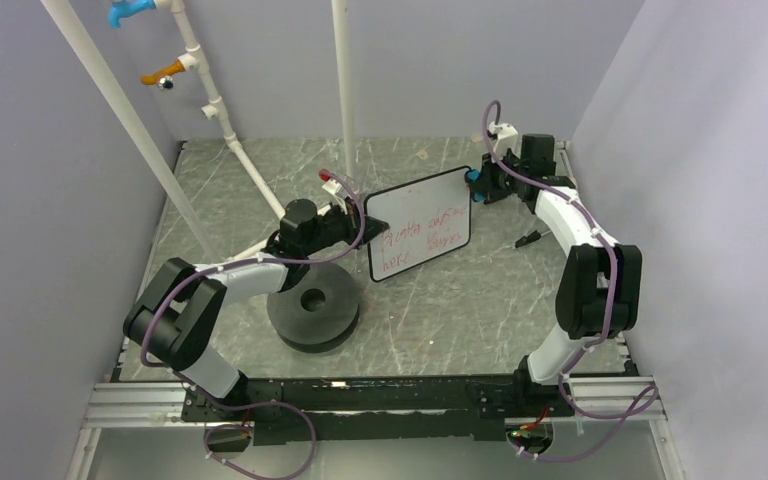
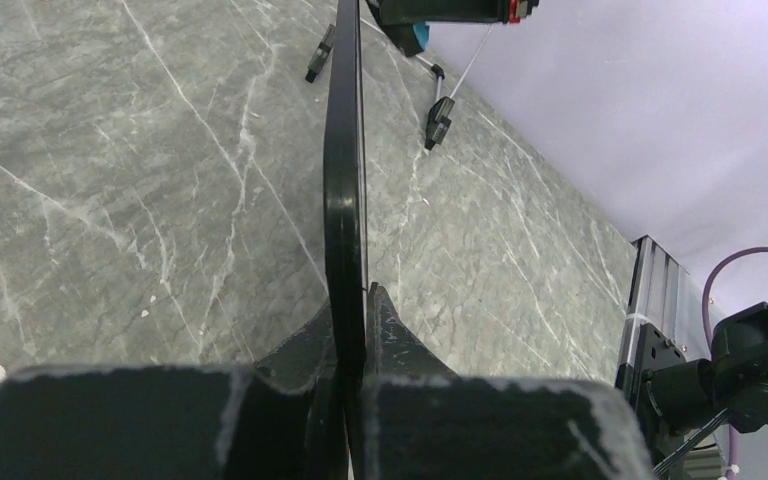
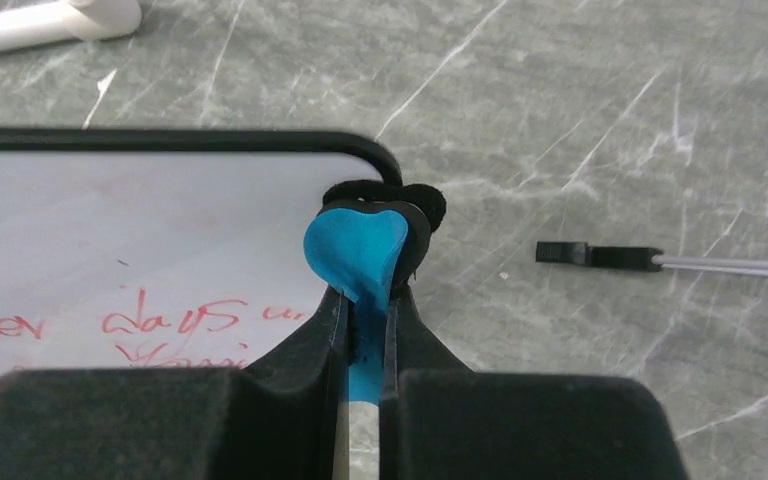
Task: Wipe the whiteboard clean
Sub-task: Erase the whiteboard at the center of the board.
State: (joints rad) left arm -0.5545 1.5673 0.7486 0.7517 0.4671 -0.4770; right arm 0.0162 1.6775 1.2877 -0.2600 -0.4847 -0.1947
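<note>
The whiteboard (image 1: 420,225) is held up off the table, tilted, with red handwriting across its lower half. My left gripper (image 1: 365,228) is shut on its left edge. In the left wrist view the board's black edge (image 2: 345,180) runs straight up from between the fingers of the left gripper (image 2: 355,310). My right gripper (image 1: 482,186) is shut on a blue-and-black eraser (image 1: 473,184), which sits at the board's upper right corner. In the right wrist view the eraser (image 3: 360,250) sticks out of the right gripper (image 3: 367,298) against the corner of the whiteboard (image 3: 140,230), above the writing.
A black disc (image 1: 313,305) with a centre hole lies under my left forearm. A white pipe frame (image 1: 245,165) and a vertical pole (image 1: 343,80) stand at the back left. A black-tipped pen (image 1: 532,238) (image 3: 600,257) lies on the marble table right of the board.
</note>
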